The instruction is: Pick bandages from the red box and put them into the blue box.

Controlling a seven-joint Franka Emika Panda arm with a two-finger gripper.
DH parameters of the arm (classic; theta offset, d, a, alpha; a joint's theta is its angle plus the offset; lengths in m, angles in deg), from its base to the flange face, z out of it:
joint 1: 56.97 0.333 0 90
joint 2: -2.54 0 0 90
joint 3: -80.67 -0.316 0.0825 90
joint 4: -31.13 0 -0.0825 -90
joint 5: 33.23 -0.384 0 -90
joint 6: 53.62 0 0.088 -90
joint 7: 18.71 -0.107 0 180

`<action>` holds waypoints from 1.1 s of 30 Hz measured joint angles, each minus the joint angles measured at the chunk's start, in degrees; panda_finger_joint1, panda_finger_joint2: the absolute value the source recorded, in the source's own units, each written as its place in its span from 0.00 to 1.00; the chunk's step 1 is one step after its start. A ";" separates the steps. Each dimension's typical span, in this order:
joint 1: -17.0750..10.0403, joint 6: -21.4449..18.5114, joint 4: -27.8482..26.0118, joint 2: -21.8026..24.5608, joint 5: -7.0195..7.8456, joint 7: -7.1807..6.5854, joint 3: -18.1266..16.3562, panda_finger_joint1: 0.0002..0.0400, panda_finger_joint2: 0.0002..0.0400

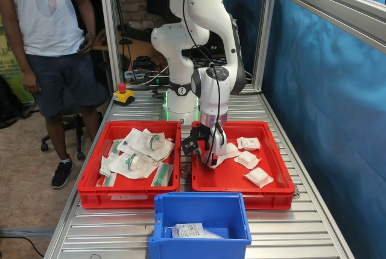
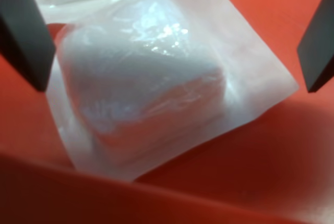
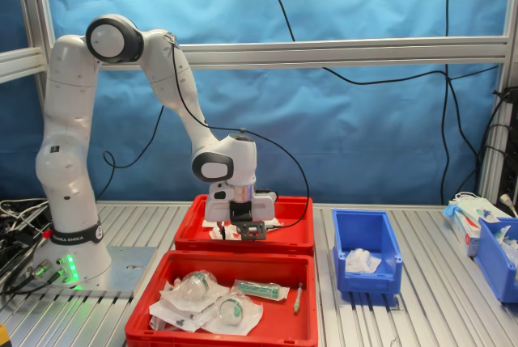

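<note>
Reaching down into the red box, the gripper in the first exterior view hangs low at the side of the crate towards the first exterior view's left, directly over a white bandage packet that lies on the floor there. Three more bandages lie loose on the red floor towards the first exterior view's right. The twin red crate just beside it holds clear plastic masks with green rings and green-marked tubes. The blue box stands in front of both crates, nearest the camera, with one white packet already inside. A person stands beyond the table at the first exterior view's left.

In the wrist view the two dark fingers are spread wide, one on each side of a puffy sealed bandage, neither touching it; the packet rests on the red floor, with another packet's edge just beyond it.

In the second exterior view the gripper is sunk inside the far red box, its tips visible just above the wall. The blue box sits to the second exterior view's right, apart from the crates, with white packets inside
</note>
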 joint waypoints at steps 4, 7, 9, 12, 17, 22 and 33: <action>0.01 0.82 0.40 -0.08 0.00 0.00 0.00 1.00 1.00; 0.02 2.11 0.91 -0.16 0.00 0.00 0.00 1.00 1.00; 0.02 2.57 1.20 -0.17 0.00 0.00 0.00 1.00 1.00; 0.02 3.11 1.59 -0.20 0.00 0.00 0.00 1.00 1.00; 0.02 3.71 1.99 -0.25 0.00 0.00 0.02 1.00 1.00; 0.04 4.13 2.03 -0.65 0.00 0.00 0.19 1.00 1.00; 0.39 4.25 2.20 -1.36 0.00 0.00 0.37 1.00 1.00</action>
